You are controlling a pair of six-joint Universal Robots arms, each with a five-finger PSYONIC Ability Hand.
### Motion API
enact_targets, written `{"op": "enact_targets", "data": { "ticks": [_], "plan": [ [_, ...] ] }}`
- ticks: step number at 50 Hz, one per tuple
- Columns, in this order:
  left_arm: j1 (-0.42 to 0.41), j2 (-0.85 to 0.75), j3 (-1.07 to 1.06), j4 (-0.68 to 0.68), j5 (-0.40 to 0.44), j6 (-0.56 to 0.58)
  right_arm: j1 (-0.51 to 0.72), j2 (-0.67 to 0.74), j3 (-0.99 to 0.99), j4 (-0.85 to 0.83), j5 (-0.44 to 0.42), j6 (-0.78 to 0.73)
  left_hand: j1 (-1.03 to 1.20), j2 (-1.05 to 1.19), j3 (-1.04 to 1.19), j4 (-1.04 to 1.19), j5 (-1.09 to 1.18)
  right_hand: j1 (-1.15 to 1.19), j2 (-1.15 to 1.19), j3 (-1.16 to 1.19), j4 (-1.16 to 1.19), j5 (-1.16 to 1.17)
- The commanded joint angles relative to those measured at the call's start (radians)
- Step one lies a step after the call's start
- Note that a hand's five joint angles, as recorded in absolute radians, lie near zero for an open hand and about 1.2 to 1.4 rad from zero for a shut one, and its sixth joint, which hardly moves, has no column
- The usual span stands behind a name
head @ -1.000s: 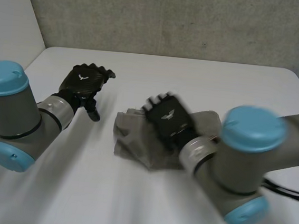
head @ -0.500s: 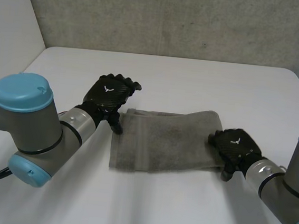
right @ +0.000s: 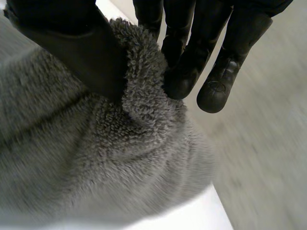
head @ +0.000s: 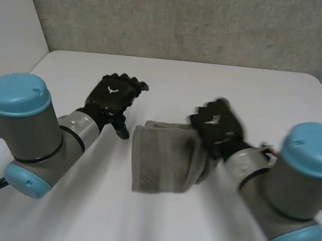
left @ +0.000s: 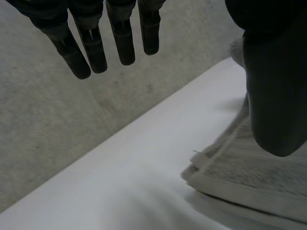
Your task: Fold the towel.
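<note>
Right hand (head: 216,126) swung in from 3 o'clock, hauling the towel (head: 158,160) end over its middle at desk (head: 170,81) centre; left hand (head: 115,95) spread at the towel's 10 o'clock. Risk: that end looks unpinned, so the fold may skew. Left wrist: towel corner (left: 201,167) beneath the thumb (left: 273,96). Right wrist: fingers (right: 182,72) and thumb pinch the towel edge (right: 144,91).

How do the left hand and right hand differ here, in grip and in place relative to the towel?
The left hand is open, fingers straight, holding nothing; the right hand pinches the towel between thumb and fingers. The left hand sits beside the towel's edge; the right hand is over the towel, holding a fold raised. Both are black, above the white table.
</note>
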Motion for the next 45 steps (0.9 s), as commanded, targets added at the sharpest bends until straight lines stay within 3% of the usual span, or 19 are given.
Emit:
{"op": "enact_targets", "data": {
  "ticks": [1,4,8,9,10,12,13,15,16,18,21,23,26,32,36,45],
  "plan": [
    [0.045,0.063,0.003,0.0,-0.042,-0.01,0.21,0.205,-0.138,0.055,-0.022,-0.242,-0.051,-0.052,-0.057,-0.052,-0.233,0.093,0.133,0.05,0.053,0.078],
    [0.059,0.073,0.002,0.0,-0.043,-0.033,0.254,0.248,-0.163,0.085,-0.061,-0.325,-0.051,-0.052,-0.057,-0.052,-0.233,0.093,0.133,0.05,0.053,0.078],
    [0.06,0.078,-0.002,0.0,-0.044,-0.065,0.262,0.256,-0.169,0.088,-0.075,-0.33,-0.054,-0.055,-0.06,-0.055,-0.236,0.062,0.101,0.019,0.022,0.047],
    [0.06,0.078,-0.002,0.0,-0.044,-0.082,0.262,0.255,-0.163,0.088,-0.075,-0.309,-0.054,-0.055,-0.06,-0.055,-0.236,-0.328,-0.288,-0.37,-0.368,-0.342],
    [0.06,0.078,-0.002,0.002,-0.044,-0.098,0.262,0.255,-0.163,0.088,-0.075,-0.309,-0.057,-0.058,-0.062,-0.057,-0.239,-0.332,-0.292,-0.374,-0.372,-0.346],
    [0.06,0.078,0.0,0.002,-0.044,-0.111,0.253,0.235,-0.145,0.083,-0.077,-0.199,-0.057,-0.058,-0.063,-0.057,-0.239,-1.083,-1.043,-1.126,-1.123,-1.098],
    [0.06,0.078,0.0,0.002,-0.044,-0.111,0.253,0.235,-0.145,0.083,-0.077,-0.198,-0.057,-0.058,-0.063,-0.057,-0.239,-1.086,-1.047,-1.129,-1.126,-1.101],
    [0.051,0.074,0.005,0.002,-0.043,-0.131,0.212,0.139,-0.12,0.085,-0.08,-0.014,-0.057,-0.058,-0.063,-0.057,-0.239,-1.129,-1.089,-1.171,-1.169,-1.143],
    [0.051,0.073,0.005,0.002,-0.043,-0.131,0.212,0.138,-0.12,0.085,-0.08,-0.013,-0.057,-0.058,-0.063,-0.057,-0.239,-1.129,-1.089,-1.171,-1.169,-1.143],
    [0.037,0.069,0.009,0.003,-0.043,-0.151,0.112,0.045,-0.09,0.083,-0.085,0.177,-0.054,-0.055,-0.06,-0.055,-0.236,-1.129,-1.089,-1.171,-1.169,-1.143],
    [0.027,0.066,0.011,0.006,-0.044,-0.164,0.07,0.021,-0.077,0.085,-0.086,0.265,-0.057,-0.058,-0.063,-0.057,-0.239,-1.129,-1.089,-1.171,-1.169,-1.143],
    [-0.013,0.044,0.018,0.009,-0.044,-0.199,0.005,-0.003,-0.068,0.092,-0.082,0.421,-0.054,-0.055,-0.06,-0.055,-0.236,-1.129,-1.089,-1.171,-1.169,-1.143],
    [-0.059,-0.003,0.035,0.008,-0.046,-0.237,-0.038,-0.009,-0.068,0.121,-0.074,0.525,-0.051,-0.052,-0.057,-0.052,-0.233,-1.129,-1.089,-1.171,-1.169,-1.143],
    [-0.113,-0.083,0.06,0.005,-0.049,-0.265,-0.101,0.008,-0.091,0.183,-0.075,0.573,-0.054,-0.055,-0.06,-0.055,-0.236,-1.129,-1.089,-1.171,-1.169,-1.143],
    [-0.154,-0.167,0.09,-0.003,-0.081,-0.259,-0.098,0.101,-0.14,0.21,-0.082,0.584,-0.054,-0.055,-0.06,-0.055,-0.236,-1.129,-1.089,-1.171,-1.169,-1.143],
    [-0.16,-0.255,0.1,-0.027,-0.161,-0.225,-0.1,0.291,-0.261,0.275,-0.079,0.583,-0.054,-0.055,-0.06,-0.055,-0.236,-1.129,-1.089,-1.171,-1.169,-1.143]
  ]
}}
